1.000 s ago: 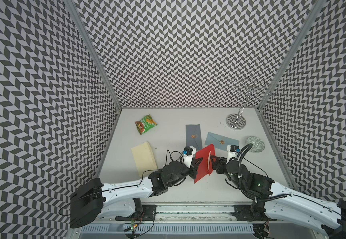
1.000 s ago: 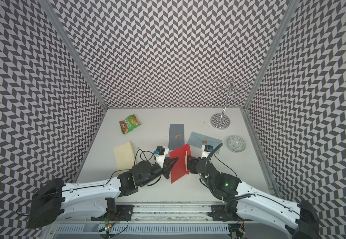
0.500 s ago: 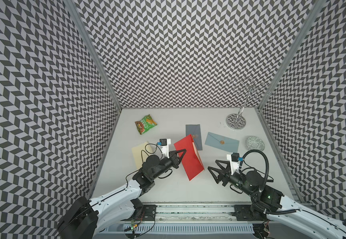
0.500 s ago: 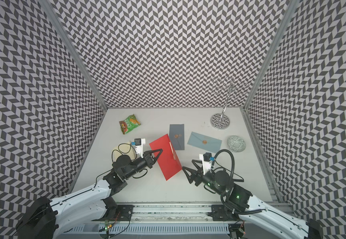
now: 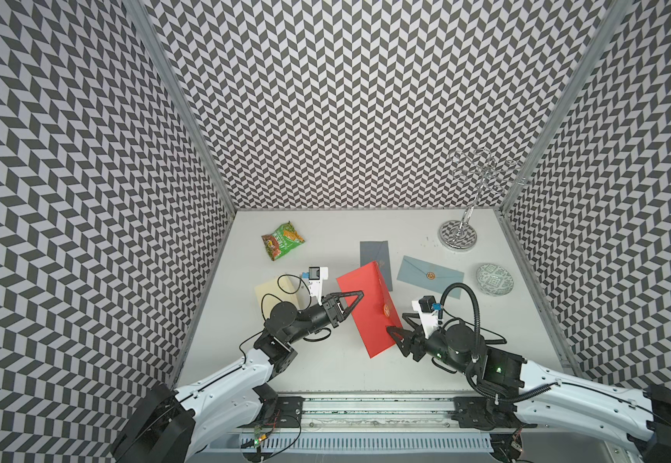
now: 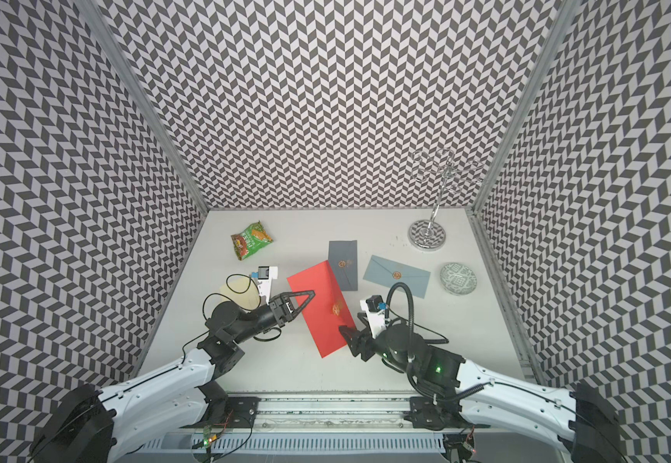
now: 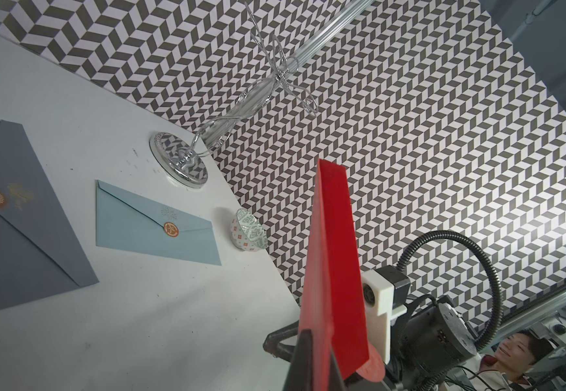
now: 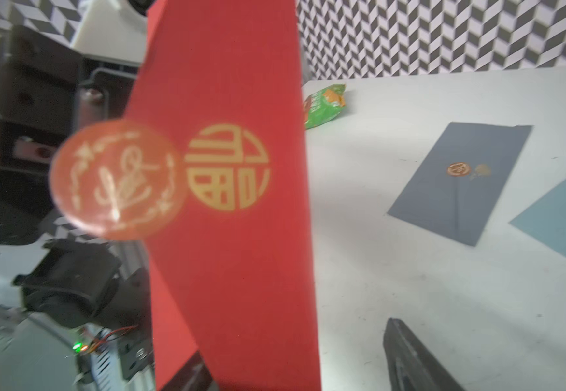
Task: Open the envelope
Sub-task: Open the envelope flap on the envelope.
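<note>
— Left gripper (image 5: 357, 296) first: what did it have?

— It was clamped on one long edge of the red envelope (image 5: 366, 308) and held it up off the table (image 5: 326, 373) at a tilt. Its own wrist camera saw the envelope almost edge-on.

— And the right gripper (image 5: 398, 324)?

— Its jaws stood apart at the envelope's near end. The right wrist view showed the red sheet between them, with one finger (image 8: 413, 359) well clear of the paper. The other finger was mostly hidden behind the sheet, so I could not tell whether it touched.

— Was the seal visible?

— Yes. A round seal (image 8: 117, 179) stuck out past one long edge, just beside a gold emblem (image 8: 227, 167) on the red face. I could not tell whether the flap was lifted.

— What lay beyond the arms?

— A cream envelope (image 5: 271, 286) lay flat past the left arm, partly hidden by it. Farther back lay a grey envelope (image 5: 374, 250) and a blue envelope (image 5: 430, 276), both flat, each with a round sticker on its flap. In both top views the red envelope's far corner covered part of the grey one. A bowl (image 5: 494, 279) sat just right of the blue one.

— And at the back?

— A snack bag (image 5: 283, 240) lay at the far left, and a metal stand (image 5: 457, 235) stood in the far right corner.
</note>
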`<action>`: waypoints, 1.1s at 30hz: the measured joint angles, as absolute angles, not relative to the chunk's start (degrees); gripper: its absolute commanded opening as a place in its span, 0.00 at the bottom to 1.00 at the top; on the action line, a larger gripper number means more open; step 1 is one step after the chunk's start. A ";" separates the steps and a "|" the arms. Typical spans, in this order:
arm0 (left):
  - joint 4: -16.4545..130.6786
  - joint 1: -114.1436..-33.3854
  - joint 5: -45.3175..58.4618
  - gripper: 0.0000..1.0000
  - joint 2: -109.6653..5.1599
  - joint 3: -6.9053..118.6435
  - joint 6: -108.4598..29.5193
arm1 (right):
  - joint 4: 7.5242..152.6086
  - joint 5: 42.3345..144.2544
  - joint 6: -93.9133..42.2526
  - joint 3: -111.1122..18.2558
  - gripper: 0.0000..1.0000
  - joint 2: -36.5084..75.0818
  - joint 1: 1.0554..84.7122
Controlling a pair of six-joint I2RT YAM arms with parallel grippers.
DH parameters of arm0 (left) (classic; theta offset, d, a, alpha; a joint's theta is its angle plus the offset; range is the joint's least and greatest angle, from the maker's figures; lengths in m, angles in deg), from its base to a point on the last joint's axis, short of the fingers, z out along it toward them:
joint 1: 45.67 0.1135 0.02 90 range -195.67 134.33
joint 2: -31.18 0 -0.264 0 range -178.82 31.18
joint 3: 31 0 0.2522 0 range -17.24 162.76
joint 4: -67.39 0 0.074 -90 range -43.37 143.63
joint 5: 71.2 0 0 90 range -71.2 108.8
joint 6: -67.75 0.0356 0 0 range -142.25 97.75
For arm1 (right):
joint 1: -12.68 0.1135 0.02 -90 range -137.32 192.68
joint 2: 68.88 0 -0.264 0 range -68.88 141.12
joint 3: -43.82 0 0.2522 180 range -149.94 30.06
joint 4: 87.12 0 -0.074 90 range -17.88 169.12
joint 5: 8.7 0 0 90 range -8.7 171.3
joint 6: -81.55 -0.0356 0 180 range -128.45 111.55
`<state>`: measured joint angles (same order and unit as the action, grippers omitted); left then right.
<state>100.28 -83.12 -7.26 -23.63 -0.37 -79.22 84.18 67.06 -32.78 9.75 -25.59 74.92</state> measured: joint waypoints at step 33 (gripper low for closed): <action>110.40 -81.87 -11.57 0.00 -25.29 -3.43 -84.09 | 93.79 84.37 -40.08 14.12 0.29 -33.66 66.48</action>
